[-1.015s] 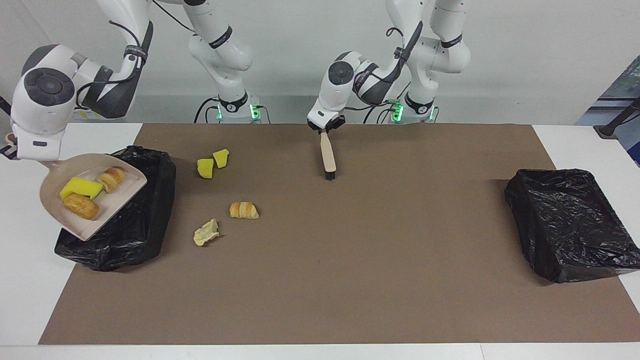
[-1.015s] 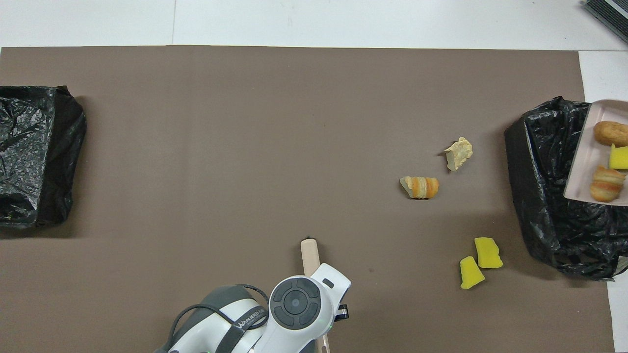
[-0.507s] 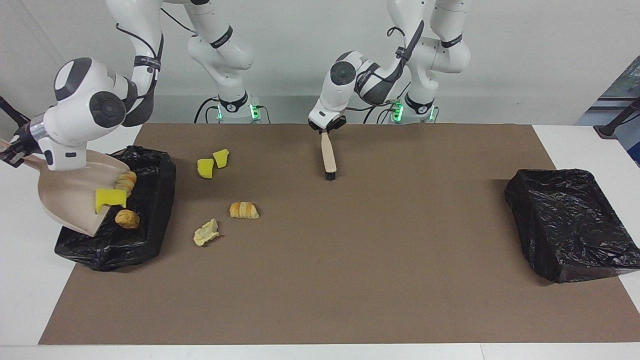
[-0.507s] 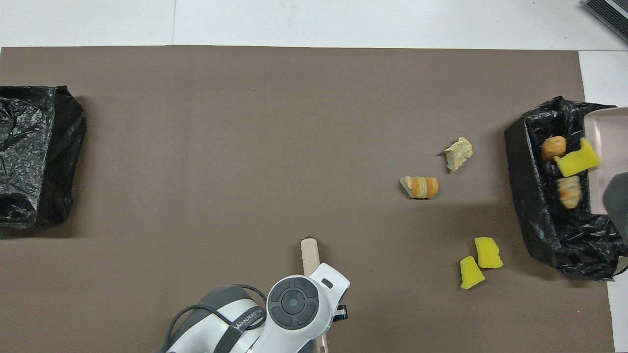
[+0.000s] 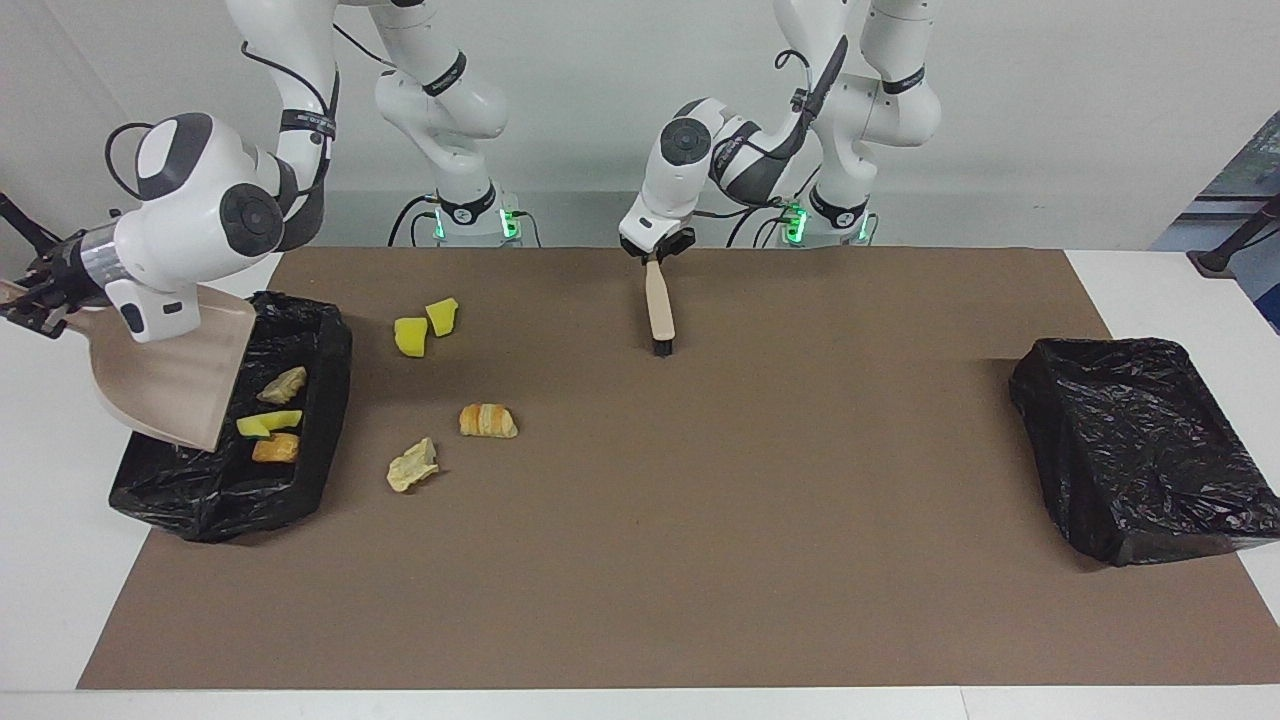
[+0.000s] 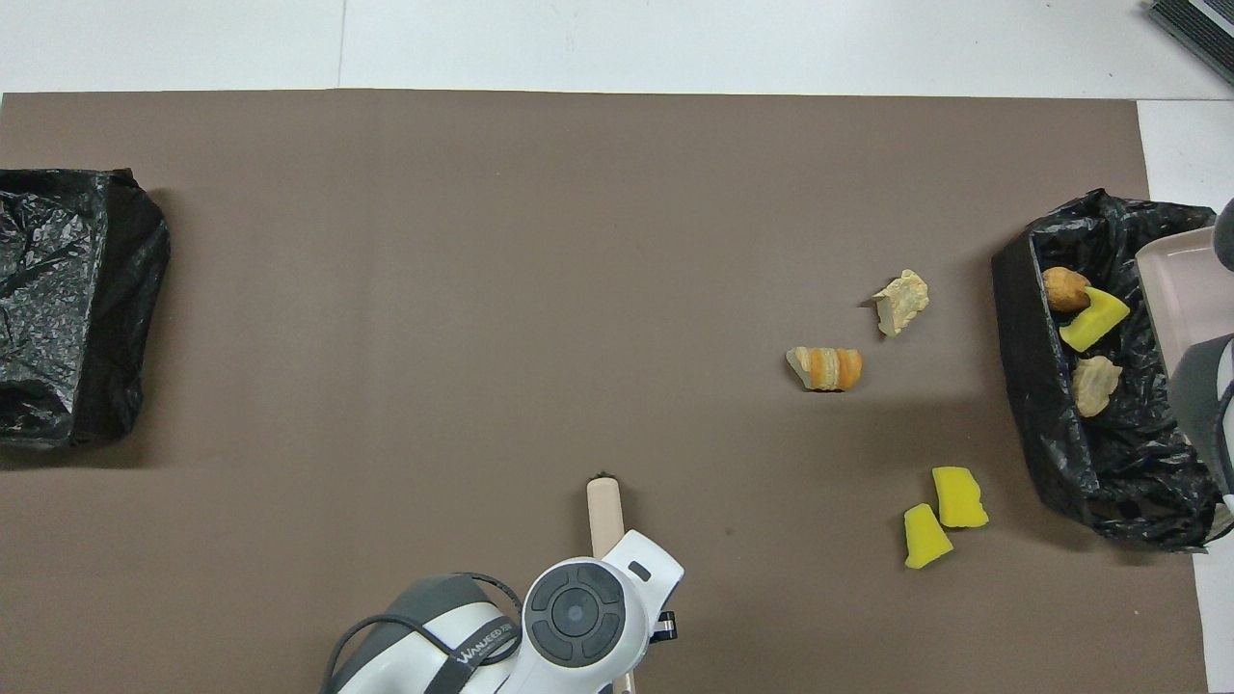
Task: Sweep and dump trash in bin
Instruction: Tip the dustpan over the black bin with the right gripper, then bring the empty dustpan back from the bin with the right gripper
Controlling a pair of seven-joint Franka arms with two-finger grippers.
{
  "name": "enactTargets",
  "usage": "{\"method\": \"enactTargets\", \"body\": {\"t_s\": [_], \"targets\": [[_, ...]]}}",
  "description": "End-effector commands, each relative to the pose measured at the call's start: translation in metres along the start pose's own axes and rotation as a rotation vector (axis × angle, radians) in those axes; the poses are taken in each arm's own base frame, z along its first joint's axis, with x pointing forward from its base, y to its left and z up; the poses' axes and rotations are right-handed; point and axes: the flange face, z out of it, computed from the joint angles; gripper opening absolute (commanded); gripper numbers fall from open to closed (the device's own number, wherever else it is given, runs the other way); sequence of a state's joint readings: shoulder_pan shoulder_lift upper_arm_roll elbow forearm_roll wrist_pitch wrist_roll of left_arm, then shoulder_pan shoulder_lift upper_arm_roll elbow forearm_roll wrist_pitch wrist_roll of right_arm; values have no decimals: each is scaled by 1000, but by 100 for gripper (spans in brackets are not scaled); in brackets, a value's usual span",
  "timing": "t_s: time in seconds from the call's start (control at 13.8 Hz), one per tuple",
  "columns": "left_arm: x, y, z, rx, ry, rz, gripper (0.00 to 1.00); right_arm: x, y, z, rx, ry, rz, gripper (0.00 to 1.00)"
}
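Right gripper (image 5: pixel 38 300): clamped on tilted dustpan (image 5: pixel 175 375) over bin (image 5: pixel 300 480); three trash pieces (image 5: pixel 268 425) inside. Left gripper (image 5: pixel 655 252): closed on brush (image 5: pixel 659 310), at four loose scraps' (image 5: pixel 488 420) two o'clock.

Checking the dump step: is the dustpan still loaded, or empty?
Empty. The dustpan hangs tilted over the bin, its face bare; three scraps lie in the bin.

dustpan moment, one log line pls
right gripper: dustpan tipped over bin | three scraps in bin | left gripper: holds brush
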State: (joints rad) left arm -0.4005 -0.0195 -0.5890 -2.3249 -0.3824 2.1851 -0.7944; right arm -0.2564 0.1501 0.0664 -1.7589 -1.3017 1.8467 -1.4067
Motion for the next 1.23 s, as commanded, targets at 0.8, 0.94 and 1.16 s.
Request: {"method": "enactTargets", "body": {"t_s": [0.8, 0.94, 1.16], "targets": [[33, -6, -108, -35, -30, -54, 100, -29, -4, -6, -4, 180, 85, 0], [42, -12, -120, -34, -8, -66, 100, -31, -7, -6, 17, 343, 175, 0], [63, -28, -140, 5, 57, -71, 100, -25, -12, -11, 94, 568, 369, 0]]}}
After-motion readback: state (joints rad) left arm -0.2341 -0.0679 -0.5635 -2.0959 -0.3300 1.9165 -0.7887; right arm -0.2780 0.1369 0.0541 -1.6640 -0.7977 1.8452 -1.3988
